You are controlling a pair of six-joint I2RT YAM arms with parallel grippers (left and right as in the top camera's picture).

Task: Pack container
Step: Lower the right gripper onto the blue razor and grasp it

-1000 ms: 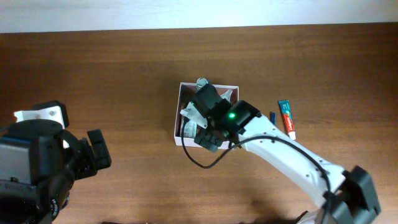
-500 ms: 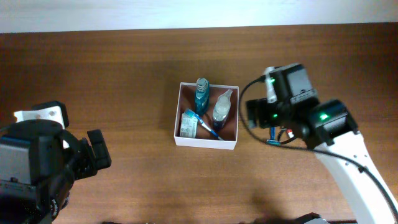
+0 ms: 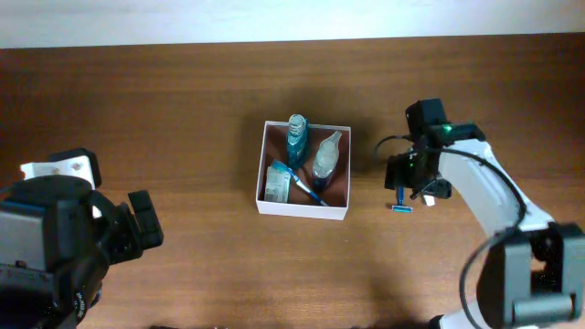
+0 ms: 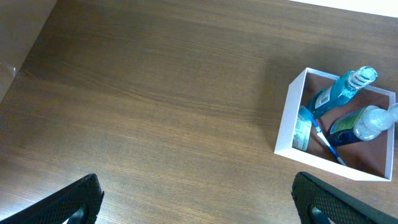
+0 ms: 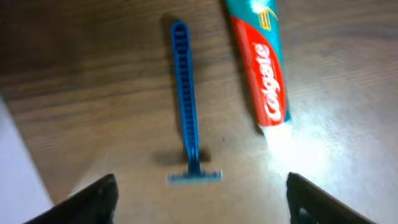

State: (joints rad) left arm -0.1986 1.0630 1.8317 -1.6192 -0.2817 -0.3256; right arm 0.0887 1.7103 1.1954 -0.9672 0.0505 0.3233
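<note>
The container point(image 3: 302, 208) is a square white-walled box with a pinkish-brown interior, mid-table. It holds a blue mouthwash bottle point(image 3: 296, 137), a clear bottle point(image 3: 325, 155), a green-and-white carton point(image 3: 274, 181) and a blue toothbrush point(image 3: 307, 188). It also shows in the left wrist view point(image 4: 287, 118). My right gripper point(image 5: 202, 208) is open just above a blue razor point(image 5: 188, 134) lying beside a red Colgate toothpaste tube point(image 5: 264, 71), right of the box. In the overhead view the razor's head point(image 3: 401, 207) pokes out below the right gripper point(image 3: 413, 180). My left gripper point(image 4: 199, 205) is open and empty, far left of the box.
The left arm's black body point(image 3: 64, 247) fills the overhead view's lower left corner. The table's far edge meets a white wall point(image 3: 292, 18) at the top. The box's white wall point(image 5: 15, 168) stands at the left edge of the right wrist view.
My right arm has swung from over the container to the right and now hangs over the razor and toothpaste. The left arm has not moved.
</note>
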